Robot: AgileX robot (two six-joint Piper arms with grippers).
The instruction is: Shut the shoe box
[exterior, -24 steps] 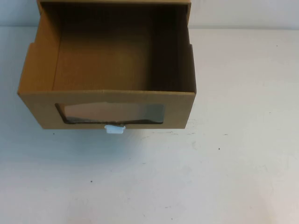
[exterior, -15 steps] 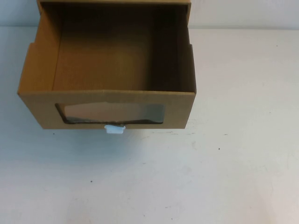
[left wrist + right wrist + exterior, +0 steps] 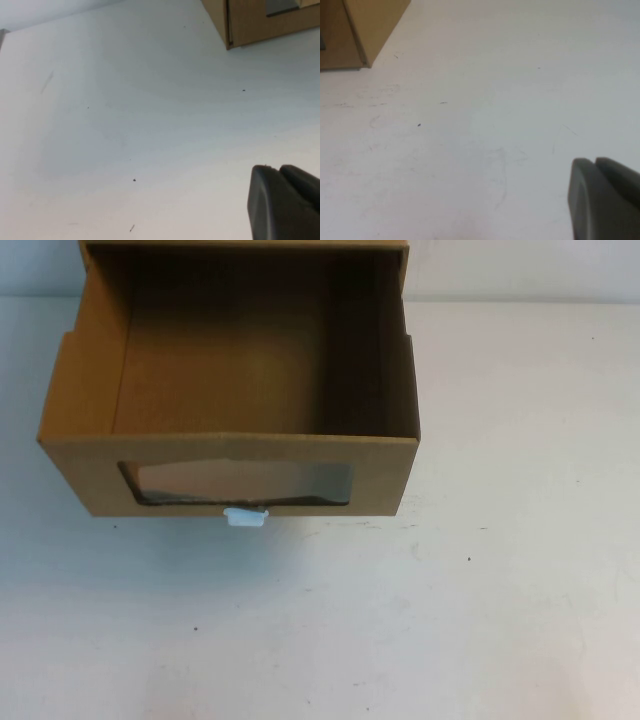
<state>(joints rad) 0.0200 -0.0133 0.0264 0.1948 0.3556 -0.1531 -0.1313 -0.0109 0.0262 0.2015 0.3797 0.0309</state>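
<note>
Fingertips of my left gripper [image 3: 285, 202] show only as a dark corner over the bare white table [image 3: 500, 590]; I cannot tell how they are set. The shoe box [image 3: 240, 430] sits well ahead of it, drawer pulled out, white pull tab [image 3: 246, 517] below its window [image 3: 240, 483]. My right gripper [image 3: 605, 197] hangs over the table too, box well apart from it; its set I cannot tell either.

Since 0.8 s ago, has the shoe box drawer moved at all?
No. The shoe box drawer sits pulled out as before, its white pull tab at the same spot against the table specks. Left tool and right tool hang clear of it.
</note>
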